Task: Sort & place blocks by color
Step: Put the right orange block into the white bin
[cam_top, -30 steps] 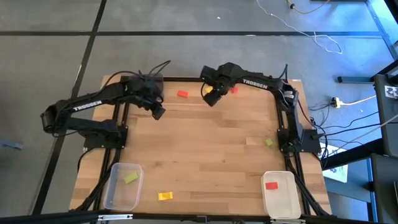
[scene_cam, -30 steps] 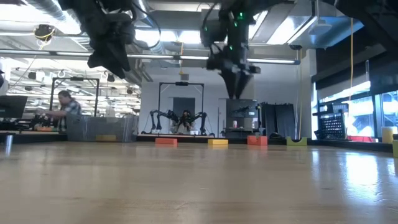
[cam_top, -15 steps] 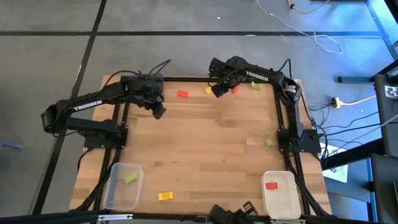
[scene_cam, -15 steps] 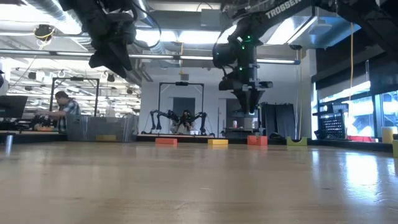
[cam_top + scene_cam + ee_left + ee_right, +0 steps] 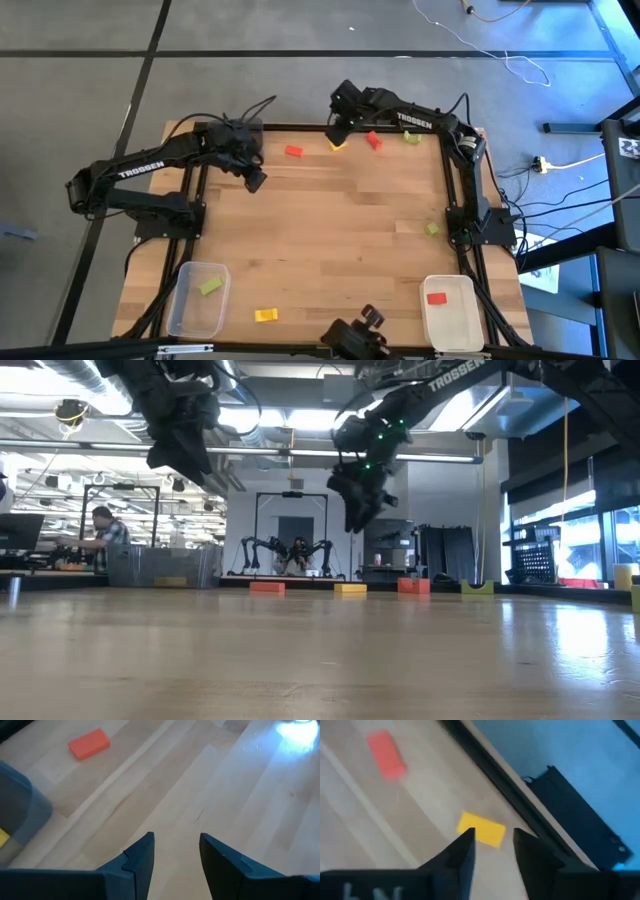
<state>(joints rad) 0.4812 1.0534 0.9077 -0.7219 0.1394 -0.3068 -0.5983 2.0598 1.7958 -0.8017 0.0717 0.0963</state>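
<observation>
Small blocks lie flat on the wooden table. Along the far edge are a red block (image 5: 293, 151), a yellow block (image 5: 338, 146), a second red block (image 5: 373, 140) and a green block (image 5: 411, 137). Another green block (image 5: 432, 229) lies at the right, and a yellow one (image 5: 265, 315) near the front. My right gripper (image 5: 492, 840) hangs open well above the far yellow block (image 5: 481, 830), touching nothing. My left gripper (image 5: 176, 845) is open and empty above the far left of the table (image 5: 256, 181), with the red block (image 5: 89, 743) ahead of it.
A clear bin (image 5: 196, 298) at the front left holds a green block (image 5: 209, 287). A white bin (image 5: 449, 312) at the front right holds a red block (image 5: 436, 297). A dark object (image 5: 352, 336) shows at the near edge. The table's middle is bare wood.
My right gripper has gone toward the table's far edge and tipped, and now hangs over the far yellow block, still open. A dark object has come into view at the near edge and shifted left. My left arm has kept still.
</observation>
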